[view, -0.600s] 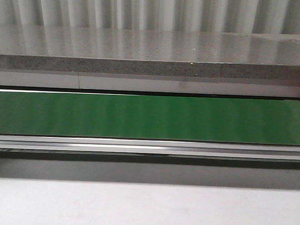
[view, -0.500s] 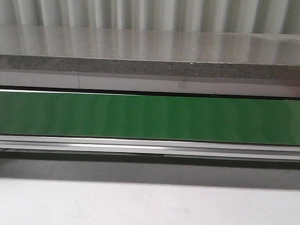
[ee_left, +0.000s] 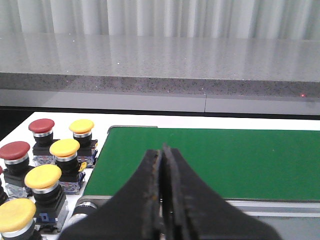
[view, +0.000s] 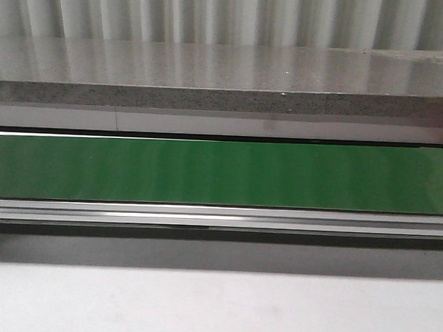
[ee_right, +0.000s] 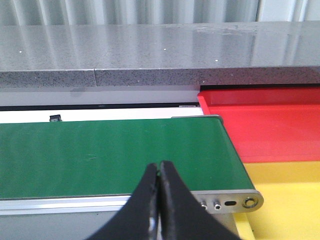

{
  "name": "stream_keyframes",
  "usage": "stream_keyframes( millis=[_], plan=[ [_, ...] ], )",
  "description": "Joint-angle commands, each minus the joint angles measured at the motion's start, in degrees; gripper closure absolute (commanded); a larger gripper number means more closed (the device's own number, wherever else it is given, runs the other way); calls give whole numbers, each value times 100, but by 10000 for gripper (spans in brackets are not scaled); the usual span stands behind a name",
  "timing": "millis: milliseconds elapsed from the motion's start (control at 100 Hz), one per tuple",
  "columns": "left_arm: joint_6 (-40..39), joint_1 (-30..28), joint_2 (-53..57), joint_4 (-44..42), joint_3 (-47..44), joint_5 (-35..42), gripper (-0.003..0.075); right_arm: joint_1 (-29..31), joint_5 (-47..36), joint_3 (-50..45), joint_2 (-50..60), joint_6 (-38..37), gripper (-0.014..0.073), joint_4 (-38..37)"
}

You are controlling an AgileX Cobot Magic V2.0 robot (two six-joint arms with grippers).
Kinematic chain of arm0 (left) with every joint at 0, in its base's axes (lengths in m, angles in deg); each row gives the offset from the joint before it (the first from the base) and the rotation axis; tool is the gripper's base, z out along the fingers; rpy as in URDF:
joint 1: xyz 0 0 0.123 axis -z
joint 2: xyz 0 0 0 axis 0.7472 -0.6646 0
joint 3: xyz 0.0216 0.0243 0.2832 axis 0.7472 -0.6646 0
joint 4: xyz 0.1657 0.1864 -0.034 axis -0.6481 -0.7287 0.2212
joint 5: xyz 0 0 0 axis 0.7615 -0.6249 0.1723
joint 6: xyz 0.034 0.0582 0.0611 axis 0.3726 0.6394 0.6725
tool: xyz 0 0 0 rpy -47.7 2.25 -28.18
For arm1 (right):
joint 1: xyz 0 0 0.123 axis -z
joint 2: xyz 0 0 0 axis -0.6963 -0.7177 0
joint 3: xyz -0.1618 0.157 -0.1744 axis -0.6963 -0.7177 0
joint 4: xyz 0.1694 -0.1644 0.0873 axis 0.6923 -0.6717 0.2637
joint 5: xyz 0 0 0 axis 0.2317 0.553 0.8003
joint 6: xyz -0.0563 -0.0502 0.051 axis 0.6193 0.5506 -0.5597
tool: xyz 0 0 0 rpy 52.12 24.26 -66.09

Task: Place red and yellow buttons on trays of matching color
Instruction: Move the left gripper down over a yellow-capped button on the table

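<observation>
A: How do the grippers stand?
B: The left gripper has its fingers pressed together, holding nothing, above the near edge of the green belt. The right gripper is pressed together too, empty, over the belt's near edge.
A: And the buttons?
B: Red buttons and yellow buttons stand clustered just off the belt's left end.
A: The trays?
B: The red tray and the yellow tray sit side by side at the belt's right end, red farther back.
</observation>
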Motion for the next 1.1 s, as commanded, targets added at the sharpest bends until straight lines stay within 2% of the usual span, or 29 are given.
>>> stream_keyframes(
  millis=[0,230,440,540,680,890,1090],
  plan=[
    [-10,-1,167,51,-261,461,740,30,-428,-5,89,-4,660,-69],
    [-10,-1,167,51,132,287,740,30,-428,-5,89,-4,660,-69],
    [-10,-1,-28,51,1209,-1142,740,30,-428,-5,89,-4,660,-69],
    [-10,-1,-380,64,1850,-2222,740,30,-428,-5,89,-4,660,-69],
    [-10,-1,-1018,94,2603,-3128,740,30,-428,-5,89,-4,660,-69],
    [-10,-1,-2010,69,3356,-3170,740,30,-428,-5,89,-4,660,-69],
    [-390,-13,-2928,-406,4025,-3277,716,30,-428,-5,89,-4,660,-69]
  ],
)
